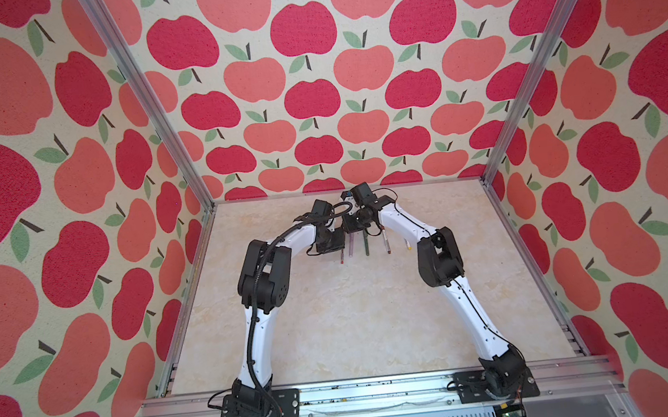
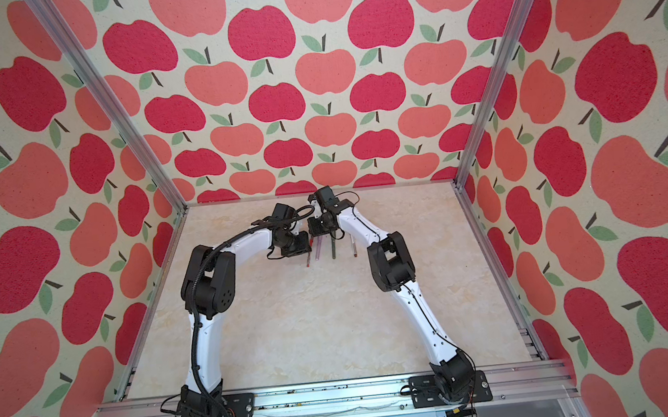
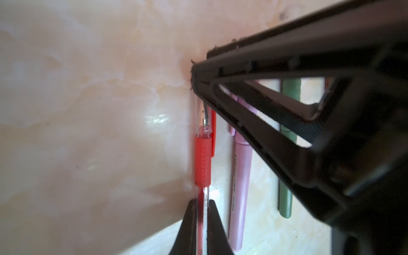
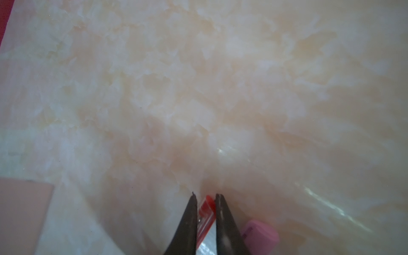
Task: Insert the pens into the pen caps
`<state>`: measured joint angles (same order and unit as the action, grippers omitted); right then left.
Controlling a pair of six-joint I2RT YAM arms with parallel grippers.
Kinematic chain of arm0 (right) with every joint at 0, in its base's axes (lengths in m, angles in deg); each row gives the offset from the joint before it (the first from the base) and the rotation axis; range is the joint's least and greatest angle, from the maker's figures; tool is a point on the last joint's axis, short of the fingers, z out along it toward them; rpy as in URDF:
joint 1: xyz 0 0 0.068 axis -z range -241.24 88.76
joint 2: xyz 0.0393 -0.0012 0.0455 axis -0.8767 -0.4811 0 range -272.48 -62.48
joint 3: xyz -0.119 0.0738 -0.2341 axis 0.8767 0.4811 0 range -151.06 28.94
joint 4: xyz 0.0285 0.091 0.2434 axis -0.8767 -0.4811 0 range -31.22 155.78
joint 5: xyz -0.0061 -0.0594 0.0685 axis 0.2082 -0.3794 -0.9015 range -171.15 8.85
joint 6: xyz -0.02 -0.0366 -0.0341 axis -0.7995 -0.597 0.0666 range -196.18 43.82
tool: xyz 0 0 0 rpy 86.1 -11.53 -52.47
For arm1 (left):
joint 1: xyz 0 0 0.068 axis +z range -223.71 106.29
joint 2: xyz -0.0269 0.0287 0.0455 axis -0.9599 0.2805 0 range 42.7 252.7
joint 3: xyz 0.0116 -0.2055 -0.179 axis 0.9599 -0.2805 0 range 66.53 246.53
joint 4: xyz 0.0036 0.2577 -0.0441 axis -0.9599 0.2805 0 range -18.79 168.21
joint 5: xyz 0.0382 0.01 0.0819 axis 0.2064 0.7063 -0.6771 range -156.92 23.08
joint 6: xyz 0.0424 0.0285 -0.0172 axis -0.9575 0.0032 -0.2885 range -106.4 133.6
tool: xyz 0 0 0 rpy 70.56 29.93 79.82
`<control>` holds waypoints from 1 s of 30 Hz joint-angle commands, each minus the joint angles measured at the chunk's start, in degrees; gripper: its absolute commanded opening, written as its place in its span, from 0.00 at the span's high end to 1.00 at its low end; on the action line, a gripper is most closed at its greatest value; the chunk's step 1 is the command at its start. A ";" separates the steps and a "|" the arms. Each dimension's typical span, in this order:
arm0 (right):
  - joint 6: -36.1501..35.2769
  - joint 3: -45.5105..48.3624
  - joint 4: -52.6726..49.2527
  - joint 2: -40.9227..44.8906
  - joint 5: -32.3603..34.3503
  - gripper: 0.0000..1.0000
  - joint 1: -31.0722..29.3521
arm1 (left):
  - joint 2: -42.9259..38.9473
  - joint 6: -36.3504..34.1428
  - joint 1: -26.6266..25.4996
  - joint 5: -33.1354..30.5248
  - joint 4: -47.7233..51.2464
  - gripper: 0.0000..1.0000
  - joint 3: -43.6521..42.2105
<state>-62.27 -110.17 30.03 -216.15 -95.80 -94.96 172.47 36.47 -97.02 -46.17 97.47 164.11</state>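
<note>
Left wrist: clear-barrelled red pen [image 3: 202, 163], ribbed grip.

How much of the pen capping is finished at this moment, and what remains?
Done, it seems: the pink pen and the green pen lie capped. In hand: the left gripper holds the red pen, its tip already inside the red cap, which the right gripper grips. Left: pressing that cap home; the white-and-brown pen and white-and-yellow pen are too small to judge.
</note>
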 commanded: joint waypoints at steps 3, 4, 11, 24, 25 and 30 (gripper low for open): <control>-0.48 4.20 -11.36 0.72 -3.77 0.83 -3.82 | 4.63 -0.92 2.39 -5.91 -2.09 0.97 1.38; -0.28 4.49 -11.19 0.81 -3.88 0.83 -3.90 | 4.61 -1.03 2.44 -5.94 -2.16 0.97 1.54; 0.49 5.91 -10.50 1.82 -3.41 0.83 -4.43 | 4.18 -1.54 2.74 -5.42 -2.35 0.97 1.35; 6.18 6.88 -4.51 7.97 -8.10 0.81 -1.90 | 0.27 -1.47 1.46 -4.22 -5.26 0.92 -5.51; 6.53 7.16 -4.00 8.73 -8.58 0.81 -1.85 | 0.01 -1.59 1.21 -4.10 -5.33 0.92 -5.77; 7.27 7.43 -2.88 11.66 -9.00 0.80 -1.53 | -1.85 -1.70 0.36 -4.29 -5.76 0.86 -7.67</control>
<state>-56.39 -103.20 27.39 -209.22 -102.14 -96.38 170.59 36.10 -96.00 -47.46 89.71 159.15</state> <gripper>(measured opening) 0.196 0.139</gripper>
